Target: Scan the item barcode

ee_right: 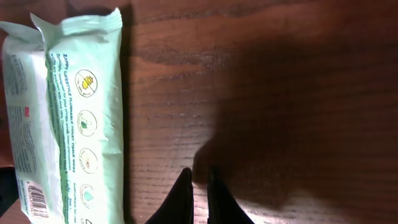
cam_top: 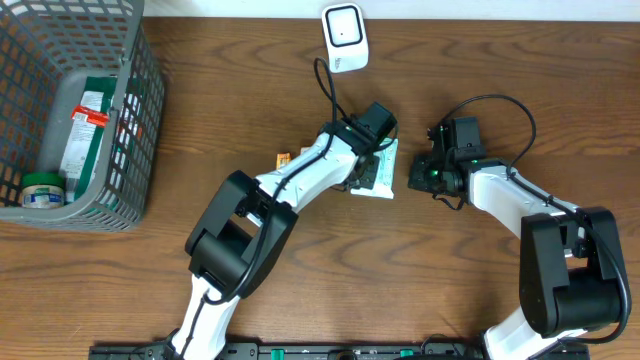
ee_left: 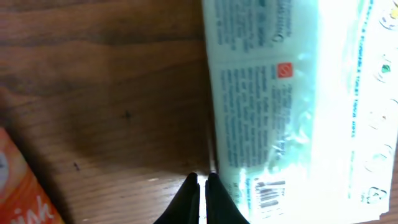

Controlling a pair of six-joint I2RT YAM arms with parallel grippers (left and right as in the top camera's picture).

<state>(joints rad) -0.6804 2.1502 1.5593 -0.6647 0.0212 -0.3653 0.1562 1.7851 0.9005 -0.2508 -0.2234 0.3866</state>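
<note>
Some legible print ("FLUSHABLE" on the wipes pack)

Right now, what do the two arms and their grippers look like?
The left arm and right arm match: white links between bulky black joint housings. A black cable loops above the right wrist. The left gripper and right gripper end in slim, black, pointed fingers.

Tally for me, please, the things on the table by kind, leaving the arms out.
Basket: 1
Scanner: 1
Wipes pack: 1
Orange packets: 2
Goods seen in the basket: 2, a flat pack and a tub
Total: 7
</note>
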